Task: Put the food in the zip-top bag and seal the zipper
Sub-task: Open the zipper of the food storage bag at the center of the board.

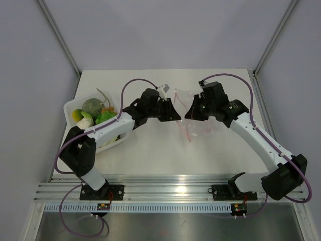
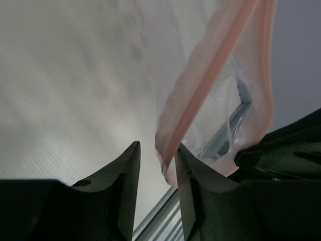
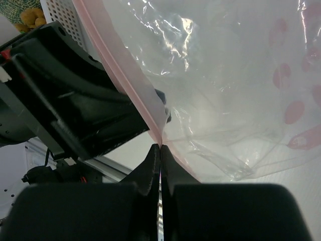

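Observation:
The clear zip-top bag point(image 1: 198, 120) is held up over the table's middle, between my two grippers. My right gripper point(image 1: 189, 114) point(image 3: 160, 146) is shut on the bag's mouth edge, pinching the pink zipper point(image 3: 125, 75). My left gripper point(image 1: 176, 115) point(image 2: 157, 145) faces it with its jaws partly apart. The end of the zipper point(image 2: 215, 65) hangs in that gap, against the right finger point(image 2: 188, 170). The food lies in the white tray point(image 1: 68, 107) at the left: green lettuce point(image 1: 104, 118), a pale vegetable point(image 1: 86, 122) and a yellow piece point(image 1: 77, 113).
A round grey-green toy point(image 1: 93, 106) also lies in the tray. The tray's perforated wall point(image 3: 62, 15) and tan balls point(image 3: 30, 17) show behind the left gripper in the right wrist view. An aluminium rail point(image 1: 170, 191) runs along the near edge.

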`<control>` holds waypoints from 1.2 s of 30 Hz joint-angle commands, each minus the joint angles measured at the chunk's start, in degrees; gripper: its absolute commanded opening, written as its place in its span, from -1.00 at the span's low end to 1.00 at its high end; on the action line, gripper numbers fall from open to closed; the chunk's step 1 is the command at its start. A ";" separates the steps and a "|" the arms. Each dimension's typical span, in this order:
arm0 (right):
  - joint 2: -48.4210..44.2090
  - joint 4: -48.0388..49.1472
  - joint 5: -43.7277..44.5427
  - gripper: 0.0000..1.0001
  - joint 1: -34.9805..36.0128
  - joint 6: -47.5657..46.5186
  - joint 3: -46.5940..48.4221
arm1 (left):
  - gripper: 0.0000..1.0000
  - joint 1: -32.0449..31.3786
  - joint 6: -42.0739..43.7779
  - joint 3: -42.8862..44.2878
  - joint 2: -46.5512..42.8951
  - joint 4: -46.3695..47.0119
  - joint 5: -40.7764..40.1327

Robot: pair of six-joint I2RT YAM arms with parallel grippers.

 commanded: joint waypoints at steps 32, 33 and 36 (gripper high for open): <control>1.35 -2.64 29.10 0.10 17.68 -3.95 6.70 | -1.00 -0.59 -4.04 6.29 -1.79 -6.60 0.43; 1.79 -2.90 29.90 0.10 17.77 -4.39 6.96 | -1.00 -0.59 -3.86 6.38 -1.97 -6.60 0.52; 3.72 -3.52 34.29 0.04 17.77 -5.26 6.62 | -1.00 -0.50 -3.69 6.47 -2.40 -6.87 0.96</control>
